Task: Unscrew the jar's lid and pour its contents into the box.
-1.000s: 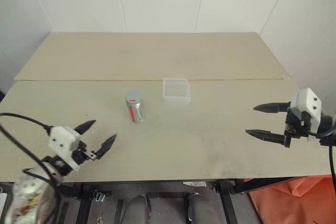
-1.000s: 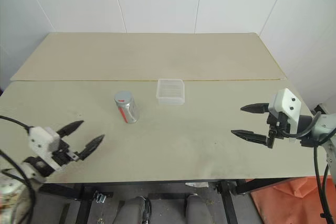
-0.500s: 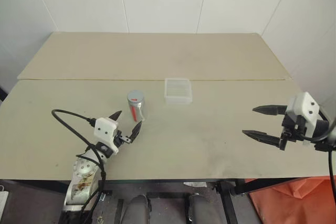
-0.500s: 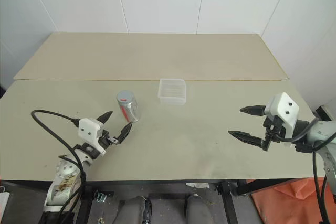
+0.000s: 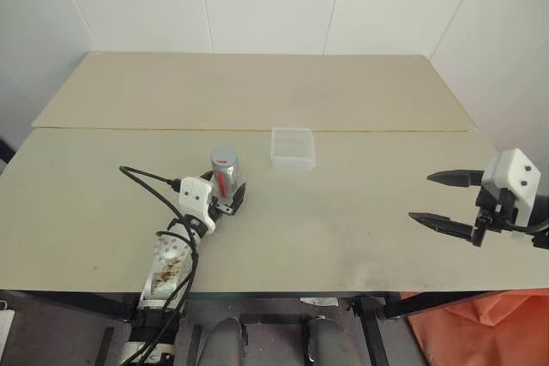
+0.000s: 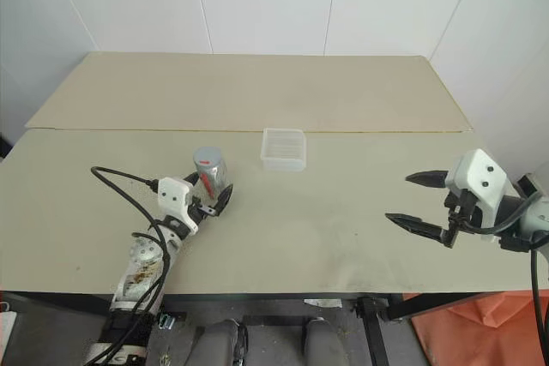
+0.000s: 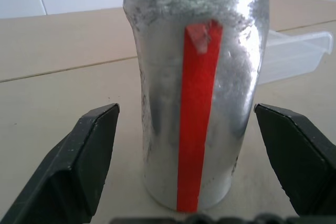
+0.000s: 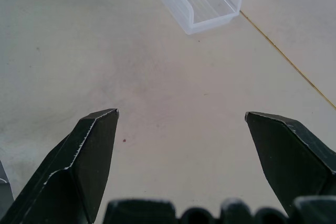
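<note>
Jar (image 5: 226, 174), item one: it stands upright on the counter (image 5: 343, 212) with its long axis vertical, the lid (image 5: 224, 157) on top and facing up, the red label stripe turned toward my left gripper (image 5: 225, 203). Change since a second ago: I have brought the left gripper in from the near left edge of the counter to the jar, and its fingers now sit spread apart on either side of the jar body, one finger (image 7: 79, 166) to each flank with a clear gap left on both sides, so nothing is clamped yet. I read that as the approach being done and the grasp being next; the lid is on, so unscrewing and pouring both remain. Item two, box (image 5: 292, 147): it lies flat, open side up, just beyond the jar and off to the right of the left gripper, apart from the jar. Contents: I cannot see them through the silvery wall. Item three, right gripper (image 5: 449, 198): it hovers over the counter well to the right of the jar and box, fingers spread wide, empty, pointing inward toward the middle, much where it was a second ago. My judgement: closing the left on the jar body would steady it for the right to take the lid.
</note>
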Available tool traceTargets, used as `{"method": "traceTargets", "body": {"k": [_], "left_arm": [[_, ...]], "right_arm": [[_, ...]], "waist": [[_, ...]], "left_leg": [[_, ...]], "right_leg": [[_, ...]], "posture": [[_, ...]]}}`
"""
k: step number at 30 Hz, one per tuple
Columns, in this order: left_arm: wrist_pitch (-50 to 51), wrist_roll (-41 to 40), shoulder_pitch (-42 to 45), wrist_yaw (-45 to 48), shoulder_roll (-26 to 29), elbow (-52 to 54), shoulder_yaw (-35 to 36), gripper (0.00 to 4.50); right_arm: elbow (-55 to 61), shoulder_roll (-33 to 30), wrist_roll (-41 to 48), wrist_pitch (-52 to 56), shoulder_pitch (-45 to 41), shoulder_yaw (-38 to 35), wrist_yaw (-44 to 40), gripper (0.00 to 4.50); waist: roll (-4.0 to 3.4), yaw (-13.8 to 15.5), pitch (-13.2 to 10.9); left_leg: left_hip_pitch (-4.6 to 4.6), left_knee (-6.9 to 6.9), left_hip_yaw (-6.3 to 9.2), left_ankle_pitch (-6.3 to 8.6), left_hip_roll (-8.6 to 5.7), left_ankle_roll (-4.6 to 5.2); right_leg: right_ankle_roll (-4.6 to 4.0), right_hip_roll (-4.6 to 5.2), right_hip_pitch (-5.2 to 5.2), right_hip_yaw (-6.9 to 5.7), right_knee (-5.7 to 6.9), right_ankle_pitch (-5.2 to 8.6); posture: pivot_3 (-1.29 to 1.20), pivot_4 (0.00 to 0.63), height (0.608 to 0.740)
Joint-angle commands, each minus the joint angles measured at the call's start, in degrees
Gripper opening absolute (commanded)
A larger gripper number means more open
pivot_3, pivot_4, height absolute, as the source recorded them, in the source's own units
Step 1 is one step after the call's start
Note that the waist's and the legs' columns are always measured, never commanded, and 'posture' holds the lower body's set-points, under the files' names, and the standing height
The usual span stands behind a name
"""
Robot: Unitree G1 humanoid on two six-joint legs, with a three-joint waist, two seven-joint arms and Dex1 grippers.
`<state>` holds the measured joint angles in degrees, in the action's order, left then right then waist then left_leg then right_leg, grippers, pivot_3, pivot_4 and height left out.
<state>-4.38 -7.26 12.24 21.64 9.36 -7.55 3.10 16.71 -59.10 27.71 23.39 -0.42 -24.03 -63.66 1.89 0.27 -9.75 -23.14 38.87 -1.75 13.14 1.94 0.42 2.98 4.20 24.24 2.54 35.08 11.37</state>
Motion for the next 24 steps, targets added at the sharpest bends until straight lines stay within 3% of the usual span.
{"method": "traceTargets", "body": {"k": [1,9,12,18,24], "left_arm": [[-3.1,-0.1,2.2,-1.8,-0.6,-0.1,0.7,4.48],[-1.4,0.6,3.7,-1.9,0.2,-1.1,-0.4,4.48],[-1.0,-0.5,4.2,-1.3,0.1,-1.7,-0.3,3.93],[0.4,-1.4,5.4,-0.6,0.0,-1.5,-0.4,2.02],[2.3,-2.0,5.1,0.6,0.5,0.3,-1.0,1.94]], "right_arm": [[0.5,-0.7,0.0,-0.9,-1.0,-1.5,0.2,4.50],[1.2,0.3,-1.0,-1.3,-0.1,-1.1,1.0,4.50],[1.7,0.8,-1.1,-1.1,0.3,-1.2,1.4,4.50],[2.6,1.4,-1.0,-0.8,0.9,-1.9,2.0,4.50],[7.6,5.6,1.9,2.3,-3.4,1.7,7.5,4.50]], "waist": [[0.00,0.0,0.0],[0.00,0.2,0.0],[0.00,0.3,0.0],[0.00,0.3,0.0],[0.00,0.0,0.0]], "left_leg": [[-0.02,0.00,0.00,0.00,0.00,0.00],[-0.02,0.00,0.01,0.00,-0.01,0.00],[-0.01,0.00,0.01,0.00,-0.01,0.00],[-0.02,0.01,0.01,0.00,-0.01,0.00],[-0.02,0.00,0.02,0.00,0.00,0.00]], "right_leg": [[0.01,0.00,0.01,0.00,-0.01,-0.01],[0.04,-0.01,0.00,0.00,-0.02,-0.02],[0.04,-0.01,0.01,0.00,-0.01,-0.02],[0.05,-0.01,0.01,0.00,-0.01,-0.03],[0.05,-0.02,0.02,0.00,-0.02,-0.03]], "posture": [[0.00,0.150,0.740],[0.00,0.150,0.740],[0.00,0.150,0.740],[0.00,0.150,0.740],[0.00,0.150,0.740]]}}
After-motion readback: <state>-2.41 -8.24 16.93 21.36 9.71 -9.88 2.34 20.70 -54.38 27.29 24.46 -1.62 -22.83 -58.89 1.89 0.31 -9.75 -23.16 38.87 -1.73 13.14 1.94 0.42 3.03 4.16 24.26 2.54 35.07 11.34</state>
